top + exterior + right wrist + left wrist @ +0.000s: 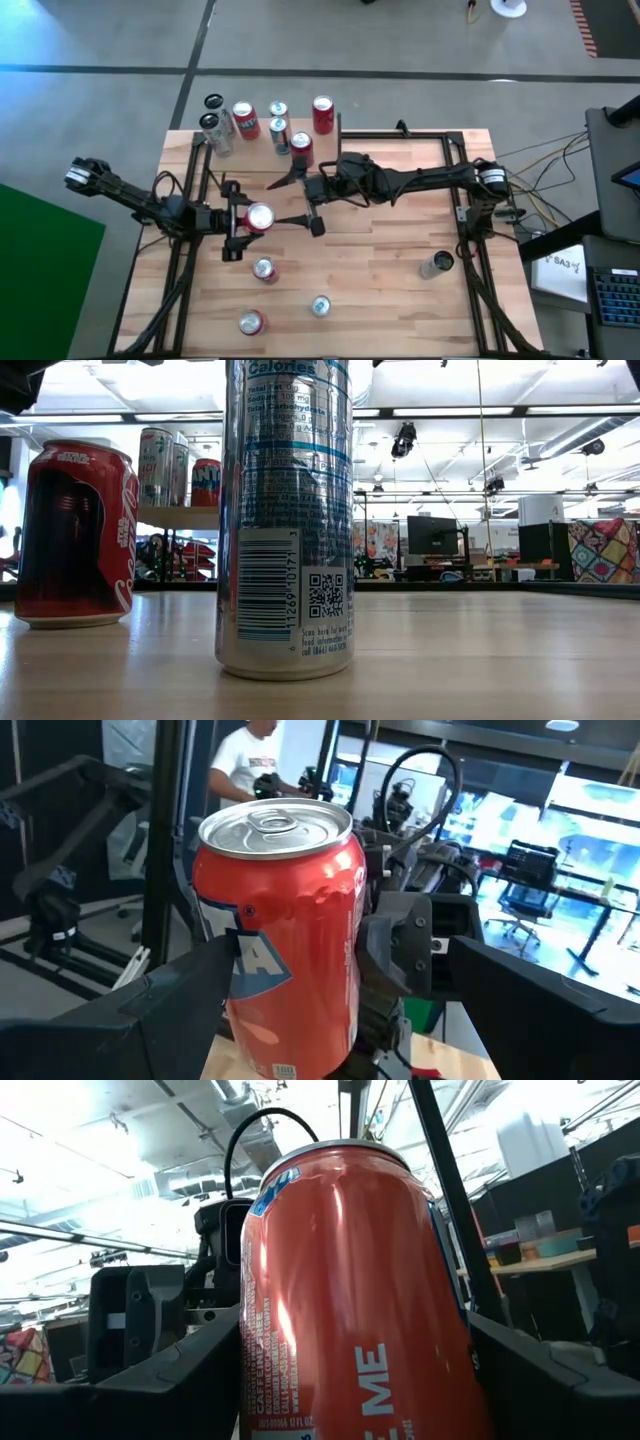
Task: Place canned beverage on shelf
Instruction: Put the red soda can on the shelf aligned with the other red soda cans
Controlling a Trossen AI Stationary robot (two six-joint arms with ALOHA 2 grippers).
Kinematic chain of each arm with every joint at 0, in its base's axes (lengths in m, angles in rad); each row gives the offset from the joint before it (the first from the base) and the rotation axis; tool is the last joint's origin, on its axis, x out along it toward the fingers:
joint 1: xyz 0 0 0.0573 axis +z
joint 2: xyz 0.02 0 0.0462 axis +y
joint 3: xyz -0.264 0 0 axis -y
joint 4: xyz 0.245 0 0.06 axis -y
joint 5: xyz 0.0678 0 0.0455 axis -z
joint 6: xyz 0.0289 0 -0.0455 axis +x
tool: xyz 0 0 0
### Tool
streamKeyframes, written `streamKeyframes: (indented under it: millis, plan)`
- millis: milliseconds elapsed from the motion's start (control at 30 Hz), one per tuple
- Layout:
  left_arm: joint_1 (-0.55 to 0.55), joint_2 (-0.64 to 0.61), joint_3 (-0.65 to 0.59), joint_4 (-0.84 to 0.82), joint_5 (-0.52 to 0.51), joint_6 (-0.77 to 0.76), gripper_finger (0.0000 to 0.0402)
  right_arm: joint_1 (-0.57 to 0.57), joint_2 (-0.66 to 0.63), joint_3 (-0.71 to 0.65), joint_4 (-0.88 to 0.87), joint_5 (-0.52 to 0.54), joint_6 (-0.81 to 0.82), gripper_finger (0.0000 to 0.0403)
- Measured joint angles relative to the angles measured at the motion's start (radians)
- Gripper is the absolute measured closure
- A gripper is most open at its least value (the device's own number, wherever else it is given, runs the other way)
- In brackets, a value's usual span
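Left gripper (243, 221) grasps a red can (259, 217); right gripper (304, 203) spread wide beside it. Only the low view shows shelf (180, 517) cans side-on.

I see my wooden table (400, 280), a laptop (615, 290) off its right edge, and a person in a white shirt (250, 765) in the room beyond.

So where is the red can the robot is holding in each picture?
High view: the red can is left of the middle of the table, in the left gripper.
Low view: not in it; the cola can standing there is another one.
Left wrist view: it fills the middle.
Right wrist view: in the middle, upright, silver top showing.
Shared landmark: the left gripper clamped on the can.
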State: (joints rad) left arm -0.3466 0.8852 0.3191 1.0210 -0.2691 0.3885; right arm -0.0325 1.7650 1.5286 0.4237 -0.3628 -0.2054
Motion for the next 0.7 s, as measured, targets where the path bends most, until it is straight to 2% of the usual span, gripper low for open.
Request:
streamKeyframes:
  millis: [267, 533, 700]
  plan:
    - [0.000, -0.035, -0.001, -0.002, -0.015, 0.011, 0.0113, 0.000, -0.003, 0.008, 0.005, 0.007, -0.002, 0.0046]
    - [-0.001, -0.124, -0.004, -0.110, -0.073, 0.040, 0.0113, -0.006, -0.009, 0.031, 0.004, 0.003, -0.015, 0.0046]
    - [0.000, -0.138, -0.005, -0.133, -0.088, 0.041, 0.0113, -0.009, 0.036, 0.073, 0.024, 0.015, 0.003, 0.0046]
